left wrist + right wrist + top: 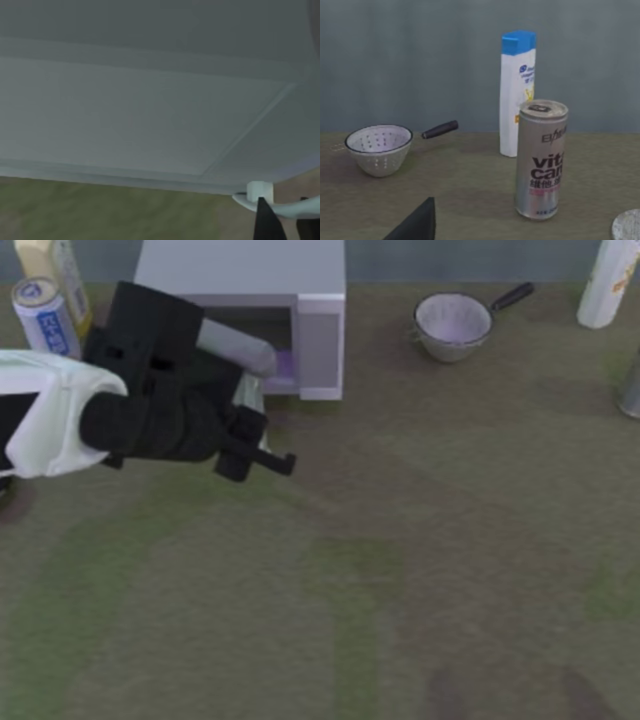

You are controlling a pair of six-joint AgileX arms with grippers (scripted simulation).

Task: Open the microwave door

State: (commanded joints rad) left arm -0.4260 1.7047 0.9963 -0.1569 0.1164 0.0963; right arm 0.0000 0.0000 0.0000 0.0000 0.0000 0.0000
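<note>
The left end effector (268, 452) sits just in front of the microwave (245, 300) at the table's (420, 590) far left, black fingers pointing toward the top view's right, w/ the arm's white and black body covering most of the oven's front. From above, the fingers look close together, but whether they're clamped on anything I cannot tell. In the left wrist view the microwave door (150, 115) fills nearly the whole picture as a flat grey-white panel, w/ a small white handle piece (260, 192) right beside the dark fingertips (265, 222) (contact unclear). Back in the top view, the oven's purple-tinted inside (285, 365) shows next to the grey control panel (320, 345), so the door is swung off the front, though most of it is hidden under the arm. Farther back left stand a blue-and-white can (45, 318) and a yellow bottle (55, 270). To the microwave's right sits a white colander (455, 325) w/ a dark handle; at far right, a white shampoo bottle (610, 280) and a silver drink can (540, 160). The right end effector (417, 225) shows only as a dark tip in its wrist view; fingers: cannot tell.
</note>
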